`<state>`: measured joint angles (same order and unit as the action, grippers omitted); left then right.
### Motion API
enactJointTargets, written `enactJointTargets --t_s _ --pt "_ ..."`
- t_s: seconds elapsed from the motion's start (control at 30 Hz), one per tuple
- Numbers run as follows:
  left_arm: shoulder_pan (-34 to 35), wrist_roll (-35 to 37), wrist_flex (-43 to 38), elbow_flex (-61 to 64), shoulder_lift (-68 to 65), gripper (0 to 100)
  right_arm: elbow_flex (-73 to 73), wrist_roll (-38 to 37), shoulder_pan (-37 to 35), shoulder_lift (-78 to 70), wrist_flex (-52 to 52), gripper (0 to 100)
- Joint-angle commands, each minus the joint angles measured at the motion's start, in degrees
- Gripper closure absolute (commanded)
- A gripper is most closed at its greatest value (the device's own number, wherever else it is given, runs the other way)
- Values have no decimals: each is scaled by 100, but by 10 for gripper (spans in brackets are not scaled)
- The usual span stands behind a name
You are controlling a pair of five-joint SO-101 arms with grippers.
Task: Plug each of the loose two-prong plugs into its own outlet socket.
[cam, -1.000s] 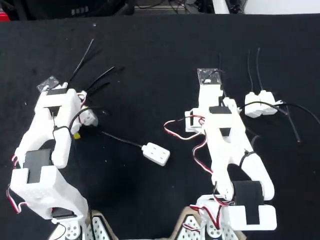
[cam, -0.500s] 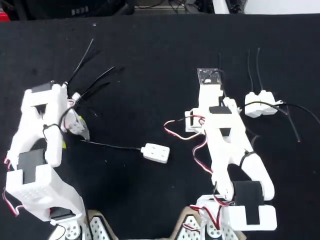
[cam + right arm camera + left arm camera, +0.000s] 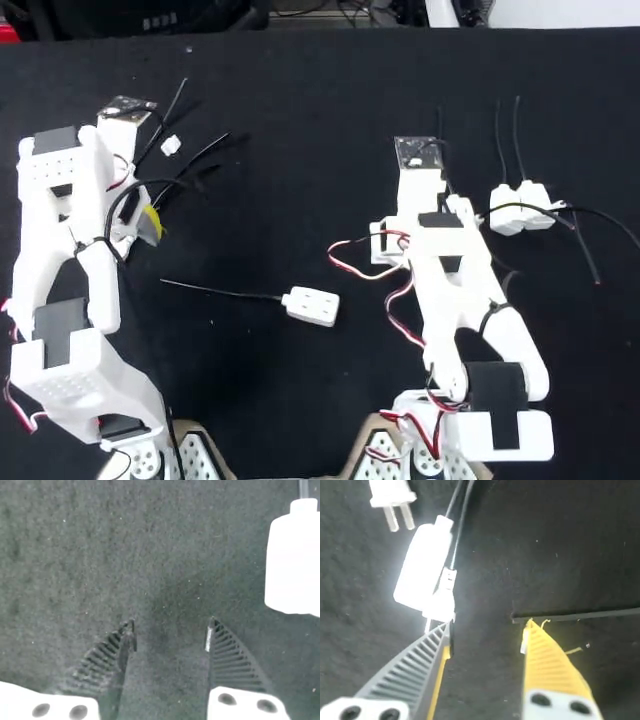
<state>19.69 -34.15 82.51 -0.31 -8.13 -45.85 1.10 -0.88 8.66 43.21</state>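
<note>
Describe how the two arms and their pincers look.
Both arms are white blocky shells with black servo blocks. The left arm carries a looping black cable; the right arm has red-and-white wires. The left pincer has one grey ribbed finger and one yellow; the right pincer has dark ribbed fingers on white mounts.

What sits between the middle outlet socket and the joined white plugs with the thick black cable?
In the high view, the right arm lies between the outlet socket and the white plugs, over the black cloth.

The left hand (image 3: 487, 625), partly open, sits beside a white corded block (image 3: 422, 572) (two-prong plug (image 3: 394, 497) nearby).
</note>
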Motion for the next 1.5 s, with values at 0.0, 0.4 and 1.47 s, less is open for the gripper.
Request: enactJointTargets --t_s 0.0,0.4,1.47 --pt "189 -431 -229 -145 -88 766 251 0 97 171 44 787" --pt "479 -536 -1011 -180 -1108 766 259 -9 97 171 149 787" --pt "295 -431 -1424 831 -536 973 259 -9 97 171 149 787"
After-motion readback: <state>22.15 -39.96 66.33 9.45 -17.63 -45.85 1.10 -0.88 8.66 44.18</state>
